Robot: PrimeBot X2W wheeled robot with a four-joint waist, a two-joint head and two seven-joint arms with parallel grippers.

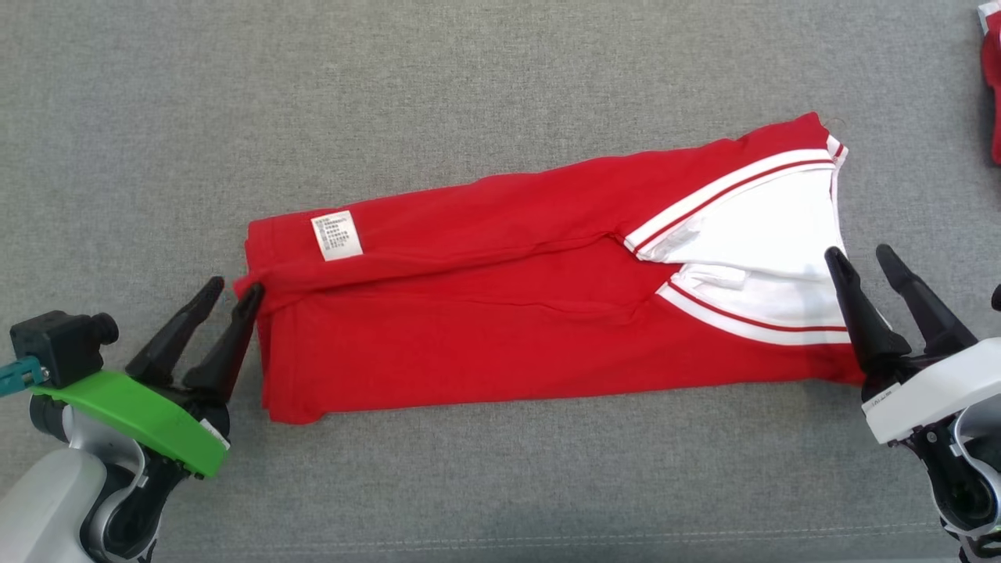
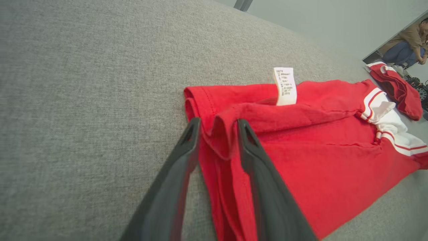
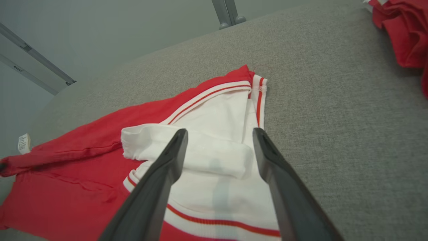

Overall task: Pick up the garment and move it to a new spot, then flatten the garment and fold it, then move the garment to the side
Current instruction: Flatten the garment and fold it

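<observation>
Folded red garment (image 1: 508,328) (white care label (image 1: 337,234) up) lies on grey surface (image 1: 469,78).

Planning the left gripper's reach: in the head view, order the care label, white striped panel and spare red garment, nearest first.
1. care label, left end, close by.
2. white striped panel, right end.
3. spare red garment, far right corner.

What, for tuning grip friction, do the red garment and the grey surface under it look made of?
Garment: soft matte knit, probably cotton jersey; it folds limply with soft creases and stitched hems. Surface: grey woven upholstery-type cloth, matte, showing a fine heathered weave; fibre unclear.
</observation>
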